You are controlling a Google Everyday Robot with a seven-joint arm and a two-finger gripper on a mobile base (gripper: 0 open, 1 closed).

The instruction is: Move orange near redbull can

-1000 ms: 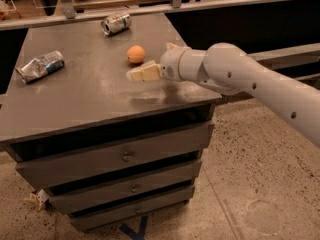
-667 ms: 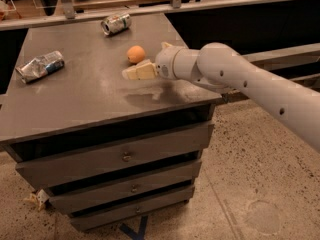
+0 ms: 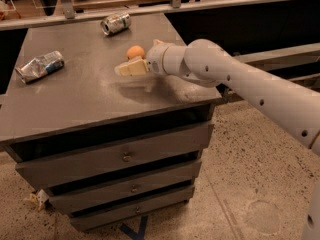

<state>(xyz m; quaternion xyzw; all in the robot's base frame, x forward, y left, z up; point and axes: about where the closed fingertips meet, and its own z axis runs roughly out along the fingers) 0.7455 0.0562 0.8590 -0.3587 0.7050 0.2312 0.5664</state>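
Observation:
The orange [image 3: 134,52] sits on the grey cabinet top [image 3: 75,94], right of centre. The crumpled silver-and-blue redbull can [image 3: 40,66] lies on its side near the left edge. My gripper [image 3: 129,68] hovers just in front of the orange, its cream fingers pointing left, a little below and left of the fruit. The white arm reaches in from the right.
A smooth silver can with green and red markings [image 3: 115,23] lies on its side at the back of the cabinet top. The cabinet has drawers [image 3: 122,156] below. A dark counter and rail run behind. A speckled floor lies to the right.
My gripper has moved a little to the left, along the front of the orange. The orange and both cans have not moved.

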